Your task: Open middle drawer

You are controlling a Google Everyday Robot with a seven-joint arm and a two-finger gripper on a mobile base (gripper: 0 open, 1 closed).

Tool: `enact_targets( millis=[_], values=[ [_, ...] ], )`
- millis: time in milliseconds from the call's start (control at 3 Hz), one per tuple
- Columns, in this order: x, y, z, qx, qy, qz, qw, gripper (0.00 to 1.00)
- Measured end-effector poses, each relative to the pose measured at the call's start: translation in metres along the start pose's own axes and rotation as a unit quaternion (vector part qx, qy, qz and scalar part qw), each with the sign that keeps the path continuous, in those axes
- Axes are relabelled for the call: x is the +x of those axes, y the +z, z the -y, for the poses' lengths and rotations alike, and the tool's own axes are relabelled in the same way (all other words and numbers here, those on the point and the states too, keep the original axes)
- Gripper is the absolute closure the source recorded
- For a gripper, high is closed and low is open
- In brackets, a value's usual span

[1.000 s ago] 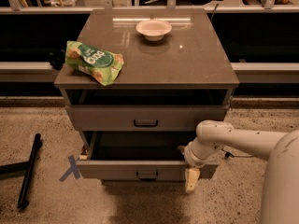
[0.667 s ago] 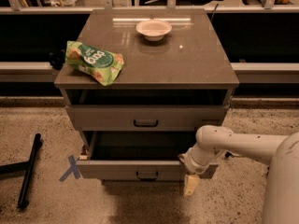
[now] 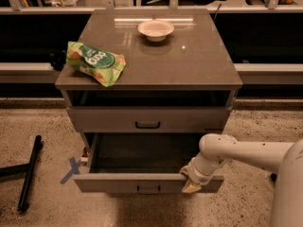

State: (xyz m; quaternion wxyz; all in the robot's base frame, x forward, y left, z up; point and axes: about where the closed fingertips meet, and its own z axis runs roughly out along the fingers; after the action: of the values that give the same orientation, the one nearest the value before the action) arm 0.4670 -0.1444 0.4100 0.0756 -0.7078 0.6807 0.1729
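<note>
The middle drawer (image 3: 118,183) is pulled well out of the grey cabinet, showing its dark, empty inside. Its small black bar handle (image 3: 148,189) sits in the middle of the front. The drawer above it (image 3: 109,119) is partly open. The drawer below is hidden under the open one. My gripper (image 3: 191,184) is at the top edge of the open drawer's front, right of the handle. My white arm (image 3: 246,152) reaches in from the right.
A green snack bag (image 3: 94,62) and a white bowl (image 3: 155,29) lie on the cabinet top (image 3: 189,60). A black pole (image 3: 29,171) lies on the floor at left, beside a blue tape cross (image 3: 71,169). Dark counters run behind.
The middle drawer has slid a little further out toward the camera, and my gripper has moved with its front edge.
</note>
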Motion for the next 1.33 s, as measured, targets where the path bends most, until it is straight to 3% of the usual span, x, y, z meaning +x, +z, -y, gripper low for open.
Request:
enact_targets(
  millis=[333, 667, 1000, 1333],
  values=[
    [0.000, 0.000, 0.000, 0.000, 0.000, 0.000, 1.0000, 0.93],
    [0.003, -0.009, -0.014, 0.015, 0.004, 0.005, 0.9999, 1.00],
    [0.004, -0.009, -0.014, 0.015, 0.004, 0.005, 0.9999, 1.00],
    [0.004, -0.002, -0.033, 0.029, 0.014, 0.024, 0.9992, 1.00]
  ],
)
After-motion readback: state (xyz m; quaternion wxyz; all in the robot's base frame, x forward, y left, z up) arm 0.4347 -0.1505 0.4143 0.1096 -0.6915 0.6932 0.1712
